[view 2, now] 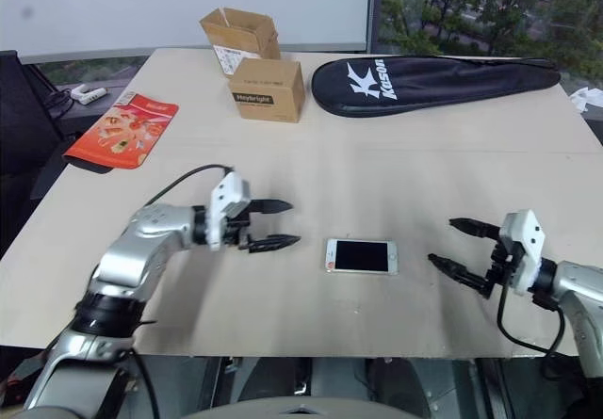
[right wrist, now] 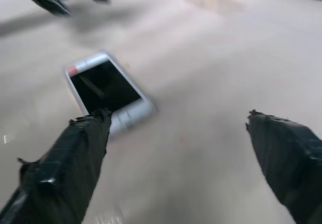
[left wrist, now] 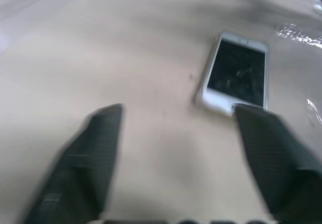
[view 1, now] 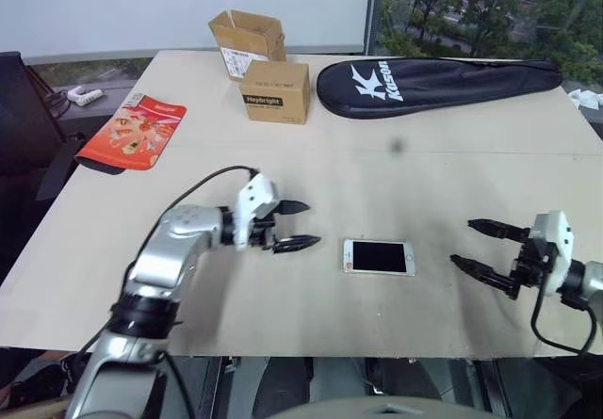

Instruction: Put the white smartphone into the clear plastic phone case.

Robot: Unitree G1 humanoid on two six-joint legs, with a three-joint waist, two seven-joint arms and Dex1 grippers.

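Both tools stand with their jaws wide apart and nothing between them. The left tool (view 1: 300, 225) hovers to one side of the white smartphone (view 1: 378, 256) and the right tool (view 1: 482, 247) to the other, so the phone lies flat on the desk (view 1: 424, 155) between the two, screen up, touching neither. Whether the clear plastic phone case is already around it I cannot tell; the phone's rim looks a shade thick in the wrist views, but no separate shell shows on the bare desk near either tool.

If the case sits only loosely on the phone, one corner may be unseated, and a push from either tool would slide the whole thing across the smooth desk rather than snap it home. A flat, thin phone gives the black fingers (left wrist: 85, 168) little edge to catch, so a pinch from the side could skid it or tip it up. The desk's near edge is close behind both tools, and a shove that way risks a fall.
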